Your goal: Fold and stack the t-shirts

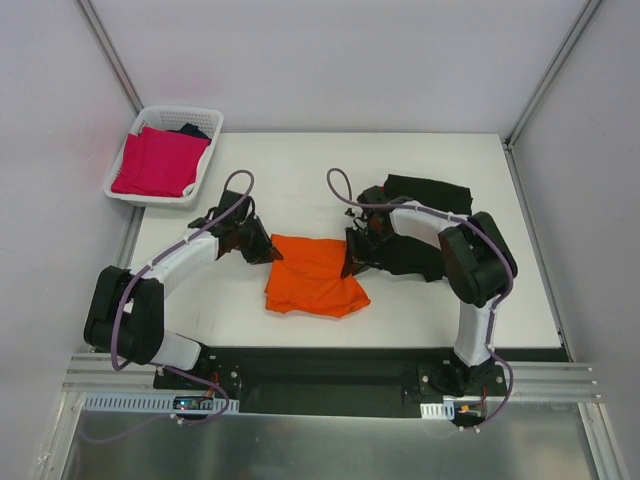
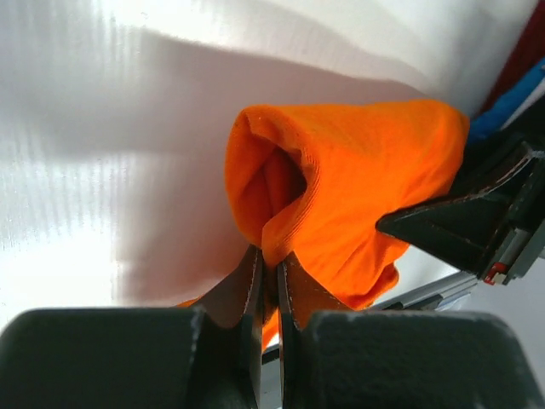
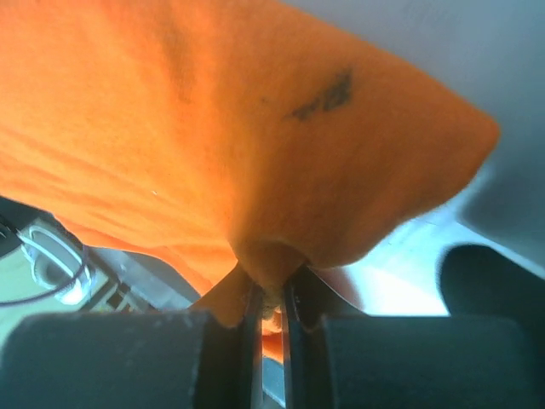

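1. The orange t-shirt (image 1: 312, 278) lay partly folded near the middle of the white counter (image 1: 300, 170), between the two arms
2. The left claw (image 1: 272, 250) sat at the shirt's far-left corner, clamped onto the cloth
3. In the left wrist view its fingers (image 2: 240, 288) stood almost together with a fold of orange fabric pinched between them, and the cloth rose into a rounded, hollow loop just above the tips
4. The right claw (image 1: 352, 262) sat partway along the shirt's right edge and was likewise closed on the orange cloth
5. In the right wrist view its jaws were nearly touching, with a small tuck of fabric caught between them, while the rest of the shirt spread wide above them
6. A small dark mark (image 3: 324, 94) showed on the orange cloth in that same view
7. The shirt's near edge rested rumpled on the counter, towards the arm bases
8. The black t-shirts (image 1: 425, 195) lay heaped on the right part of the counter, behind and beside the right claw; I could not tell whether they touched the orange shirt
9. The magenta t-shirt (image 1: 155, 162) lay folded inside the white basket (image 1: 205, 117) at the counter's far-left corner, well apart from the orange shirt
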Controlling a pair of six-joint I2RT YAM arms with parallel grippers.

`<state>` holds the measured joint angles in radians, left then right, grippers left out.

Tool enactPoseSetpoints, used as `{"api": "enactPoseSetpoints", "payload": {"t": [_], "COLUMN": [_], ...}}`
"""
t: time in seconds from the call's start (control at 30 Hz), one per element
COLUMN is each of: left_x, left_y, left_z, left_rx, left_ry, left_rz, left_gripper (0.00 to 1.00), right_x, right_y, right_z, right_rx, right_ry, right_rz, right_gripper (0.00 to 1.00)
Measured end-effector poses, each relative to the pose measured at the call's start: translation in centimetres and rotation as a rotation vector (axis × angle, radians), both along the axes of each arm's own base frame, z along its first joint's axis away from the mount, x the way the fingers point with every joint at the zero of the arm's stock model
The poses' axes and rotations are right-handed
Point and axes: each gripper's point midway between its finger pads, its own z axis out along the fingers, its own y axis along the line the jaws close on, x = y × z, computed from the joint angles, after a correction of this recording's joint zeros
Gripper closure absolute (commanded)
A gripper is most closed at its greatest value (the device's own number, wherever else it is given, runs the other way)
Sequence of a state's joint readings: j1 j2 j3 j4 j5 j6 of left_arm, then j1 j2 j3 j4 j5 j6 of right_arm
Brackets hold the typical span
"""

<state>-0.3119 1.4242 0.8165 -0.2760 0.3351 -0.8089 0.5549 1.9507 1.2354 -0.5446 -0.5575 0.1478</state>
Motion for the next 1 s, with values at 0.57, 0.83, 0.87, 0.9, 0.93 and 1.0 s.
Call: {"api": "enactPoseSetpoints", "payload": {"t": [0.57,0.83,0.87,0.9,0.93,1.0], "left_x": [1.1,2.5,2.7,2.7,2.8,2.9], "left_y": [-3.4,-4.2,-4.2,-4.2,-4.4,-4.5], "left_z": [4.2,7.3,7.6,7.9,8.2,8.7], "left_rx": [0.038,0.040,0.040,0.041,0.043,0.044], "left_ry": [-0.087,-0.149,-0.157,-0.162,-0.168,-0.174], "left_rz": [-0.121,-0.129,-0.130,-0.131,-0.135,-0.137], "left_gripper": [1.00,1.00,1.00,1.00,1.00,1.00], "right_x": [4.3,4.3,4.4,4.5,4.5,4.7], "right_y": [-2.6,-2.9,-2.9,-2.9,-2.9,-2.9], "right_z": [7.3,8.0,8.2,8.4,8.7,9.2], "right_rx": [0.005,0.004,0.006,0.007,0.009,0.011], "right_ry": [-0.167,-0.170,-0.175,-0.180,-0.186,-0.197], "right_rz": [-0.092,-0.104,-0.104,-0.105,-0.106,-0.107], "right_gripper": [0.99,0.99,0.99,0.99,0.99,0.99]}}
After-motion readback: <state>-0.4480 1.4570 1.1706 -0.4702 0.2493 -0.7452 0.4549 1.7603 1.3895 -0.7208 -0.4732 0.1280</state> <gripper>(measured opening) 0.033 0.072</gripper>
